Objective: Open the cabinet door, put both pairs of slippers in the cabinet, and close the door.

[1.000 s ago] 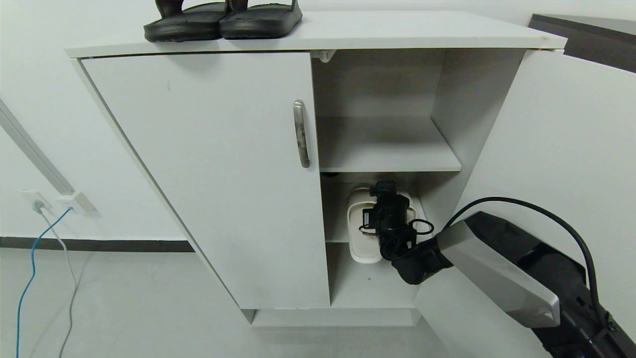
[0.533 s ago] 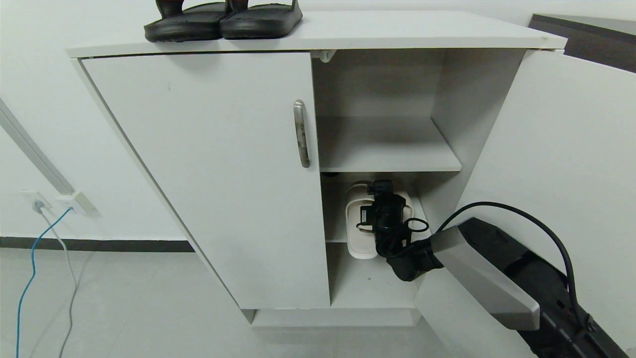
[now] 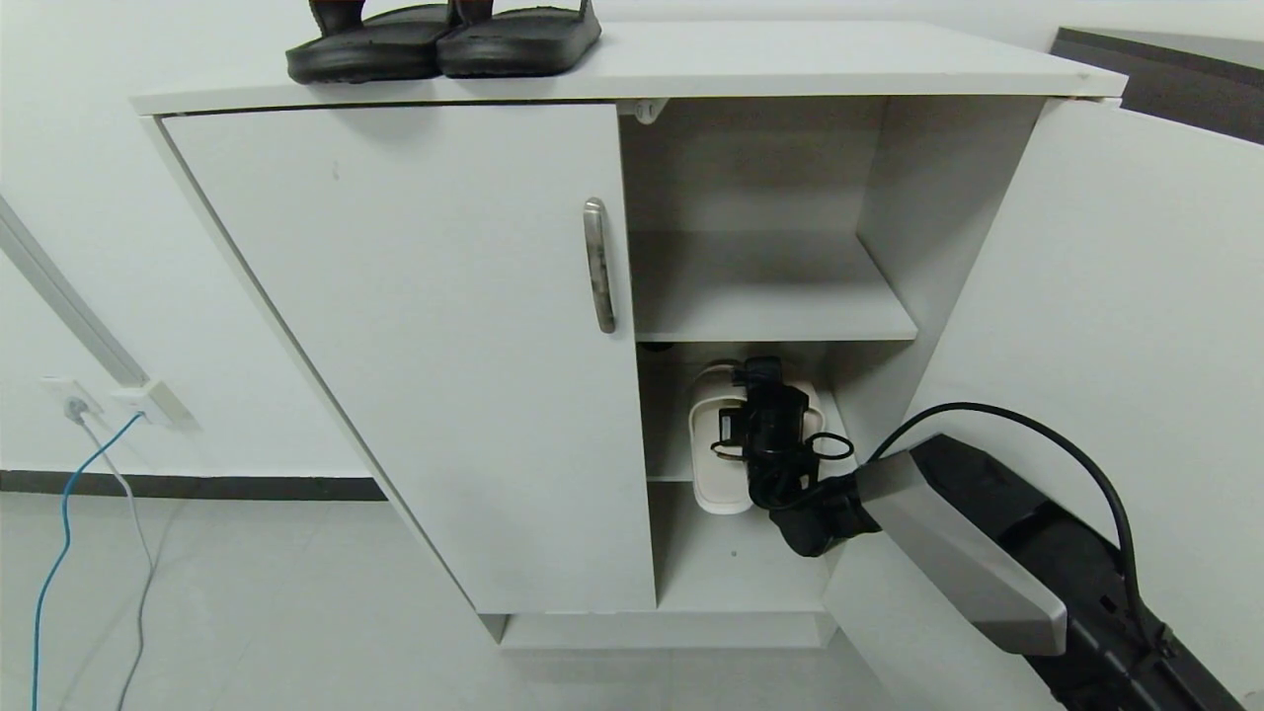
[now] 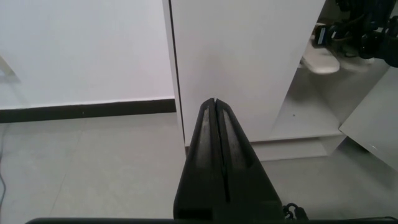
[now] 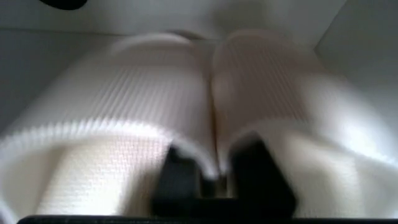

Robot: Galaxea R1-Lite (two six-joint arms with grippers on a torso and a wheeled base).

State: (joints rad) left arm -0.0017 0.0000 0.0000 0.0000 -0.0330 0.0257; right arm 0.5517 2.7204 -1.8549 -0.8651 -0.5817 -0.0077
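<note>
A pair of white slippers [image 3: 713,464] lies side by side in the open right half of the white cabinet [image 3: 395,326], on the lower shelf. Their heels stick out over the shelf's front edge. My right gripper [image 3: 758,380] is inside the cabinet, slightly open and opening at the inner edges of both white slippers [image 5: 137,118]. A pair of black slippers [image 3: 444,39] stands on the cabinet top at the left. My left gripper [image 4: 214,106] hangs low over the floor before the cabinet, shut and empty.
The right door [image 3: 1106,326] stands wide open beside my right arm. The left door with its metal handle [image 3: 597,265] is shut. The upper shelf [image 3: 770,296] is bare. A wall socket with cables [image 3: 74,405] sits low at the left.
My right gripper has pushed the white slippers a little deeper into the cabinet. In the last half second it barely moved.
</note>
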